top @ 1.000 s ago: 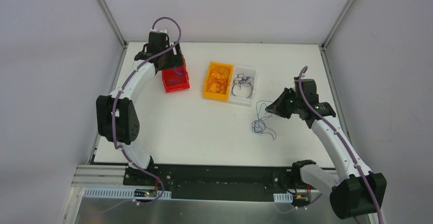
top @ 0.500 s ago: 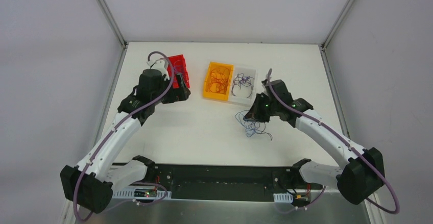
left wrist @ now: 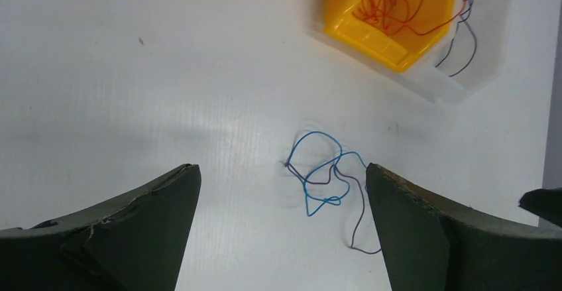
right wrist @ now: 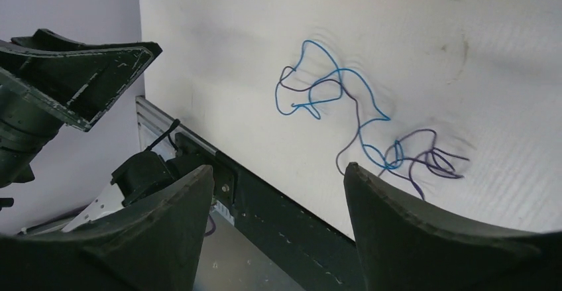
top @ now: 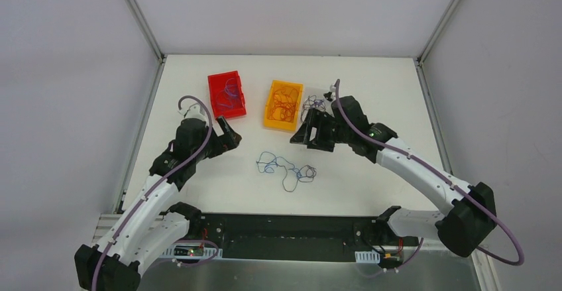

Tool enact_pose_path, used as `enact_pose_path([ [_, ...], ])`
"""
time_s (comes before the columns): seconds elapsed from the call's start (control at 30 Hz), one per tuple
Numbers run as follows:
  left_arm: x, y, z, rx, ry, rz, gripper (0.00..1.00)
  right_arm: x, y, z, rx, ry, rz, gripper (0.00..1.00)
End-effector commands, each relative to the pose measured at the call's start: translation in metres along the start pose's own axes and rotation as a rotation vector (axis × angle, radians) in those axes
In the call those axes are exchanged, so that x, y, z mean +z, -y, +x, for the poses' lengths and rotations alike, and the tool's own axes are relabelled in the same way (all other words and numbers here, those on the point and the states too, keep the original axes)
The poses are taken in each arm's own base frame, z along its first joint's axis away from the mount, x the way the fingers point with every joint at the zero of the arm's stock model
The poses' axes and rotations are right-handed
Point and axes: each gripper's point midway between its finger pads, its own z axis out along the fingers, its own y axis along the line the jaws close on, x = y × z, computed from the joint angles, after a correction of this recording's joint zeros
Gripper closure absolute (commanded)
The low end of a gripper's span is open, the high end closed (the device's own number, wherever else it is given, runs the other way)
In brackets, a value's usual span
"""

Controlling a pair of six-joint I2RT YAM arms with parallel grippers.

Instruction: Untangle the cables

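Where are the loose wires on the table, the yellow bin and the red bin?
loose wires (top: 306, 172), top view, the tangled right end.
yellow bin (top: 278, 126), top view, its near wall.
red bin (top: 230, 113), top view, its near wall.

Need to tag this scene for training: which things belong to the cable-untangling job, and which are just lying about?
Job: loose tangle of thin blue and dark purple wires; red plastic bin, yellow plastic bin and clear plastic bin, each holding thin wires.
Lying about: thick purple cables along the arms; black base rail.
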Motion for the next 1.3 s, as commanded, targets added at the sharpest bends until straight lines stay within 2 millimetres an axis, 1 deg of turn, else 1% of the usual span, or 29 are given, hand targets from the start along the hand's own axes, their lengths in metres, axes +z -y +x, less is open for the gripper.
enact_pose_path([
  [0.0,0.009,0.002,0.005,-0.055,0.015,0.046,0.00,-0.023,0.032,-0.010,-0.013,0.091,0.130,0.24],
  [0.1,0.014,0.017,0.015,-0.033,-0.056,0.121,0.02,-0.030,0.060,-0.006,0.018,0.121,0.200,0.22],
  [0.13,0.016,0.022,0.020,-0.027,-0.091,0.139,0.04,-0.032,0.066,-0.003,0.023,0.125,0.209,0.22],
  [0.23,0.024,0.032,0.037,-0.012,-0.191,0.167,0.04,-0.034,0.084,0.010,0.010,0.096,0.248,0.24],
  [0.3,0.027,0.038,0.047,0.021,-0.228,0.171,0.04,-0.034,0.086,0.022,-0.019,0.049,0.232,0.25],
  [0.4,0.031,0.047,0.062,0.103,-0.258,0.171,0.07,-0.030,0.085,0.033,-0.082,0.013,0.215,0.26],
  [0.5,0.038,0.056,0.078,0.147,-0.332,0.180,0.10,-0.023,0.087,0.033,-0.095,0.006,0.243,0.25],
  [0.57,0.042,0.059,0.090,0.166,-0.381,0.174,0.10,-0.017,0.092,0.033,-0.089,-0.007,0.287,0.24],
  [0.63,0.047,0.058,0.098,0.189,-0.413,0.140,0.12,-0.009,0.098,0.035,-0.090,-0.024,0.325,0.25],
  [0.7,0.052,0.055,0.102,0.199,-0.427,0.109,0.13,-0.001,0.103,0.037,-0.093,-0.034,0.351,0.27],
  [0.87,0.059,0.052,0.096,0.218,-0.404,0.070,0.15,0.021,0.109,0.046,-0.091,-0.049,0.366,0.33],
  [1.0,0.060,0.056,0.089,0.283,-0.405,0.078,0.15,0.035,0.101,0.052,-0.121,-0.059,0.346,0.36],
  [1.03,0.059,0.056,0.087,0.323,-0.409,0.082,0.15,0.037,0.103,0.050,-0.138,-0.044,0.370,0.37],
  [1.13,0.058,0.056,0.072,0.442,-0.402,0.067,0.15,0.044,0.111,0.052,-0.186,-0.049,0.438,0.39],
  [1.2,0.056,0.061,0.064,0.493,-0.399,0.085,0.14,0.048,0.118,0.055,-0.210,-0.059,0.481,0.40],
  [1.27,0.055,0.071,0.064,0.520,-0.413,0.136,0.14,0.050,0.125,0.059,-0.223,-0.066,0.515,0.43],
])
